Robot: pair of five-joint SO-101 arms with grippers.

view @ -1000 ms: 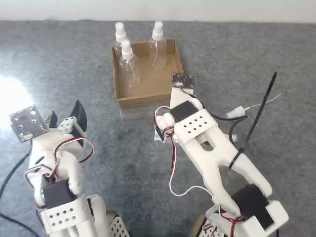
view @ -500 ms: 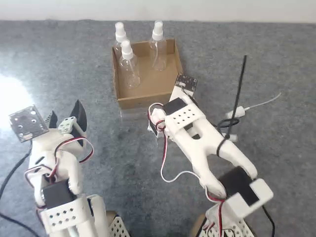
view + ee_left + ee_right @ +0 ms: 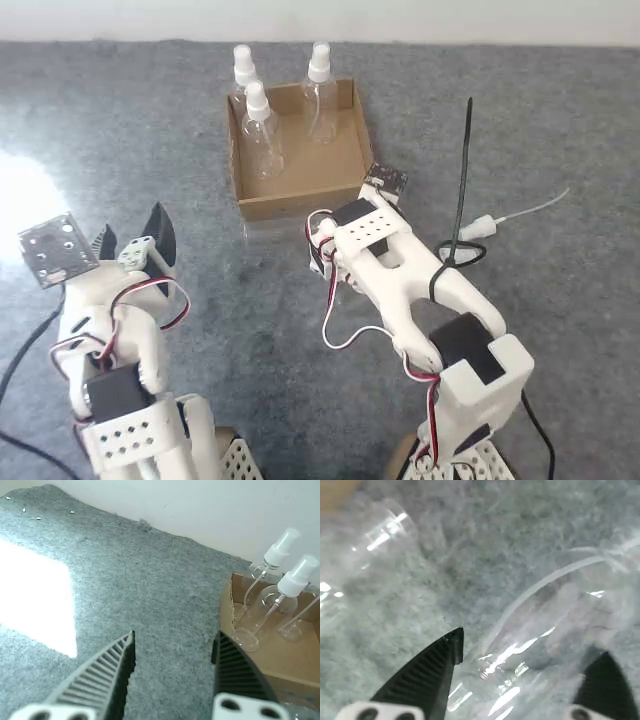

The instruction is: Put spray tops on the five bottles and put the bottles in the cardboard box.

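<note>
Lying on the grey desk (image 3: pixel 120 110), a clear bottle (image 3: pixel 545 620) sits between the fingers (image 3: pixel 432 675) of the right gripper (image 3: pixel 530 647). Those fingers are spread wide, one on each side of the bottle's body. The tip of one is right at the bottle's edge and the other shows dark through the plastic. Whether either presses on the bottle I cannot tell. A second clear bottle (image 3: pixel 380 525) lies on the desk near the first, apart from it.

Seen from the high view, the right gripper is low over the desk at 6 o'clock of the cardboard box (image 3: pixel 300 195), just beside its near wall. The box stands toward 12 o'clock on the desk. A first capped bottle (image 3: pixel 262 140) stands upright inside it toward 9 o'clock, and a second capped bottle (image 3: pixel 320 100) stands upright toward 1 o'clock, each with a white spray top. A third capped bottle (image 3: pixel 240 75) stands at the box's 11 o'clock corner; I cannot tell whether it is inside or just behind the wall.

A loose spray top (image 3: pixel 480 226) with its thin tube lies on the desk at 3 o'clock of the right gripper, well apart from it. A black strap (image 3: pixel 466 170) rises from the right arm.

The left gripper (image 3: pixel 130 240) is at 8 o'clock of the box, well apart, its fingers standing open over bare desk.
</note>
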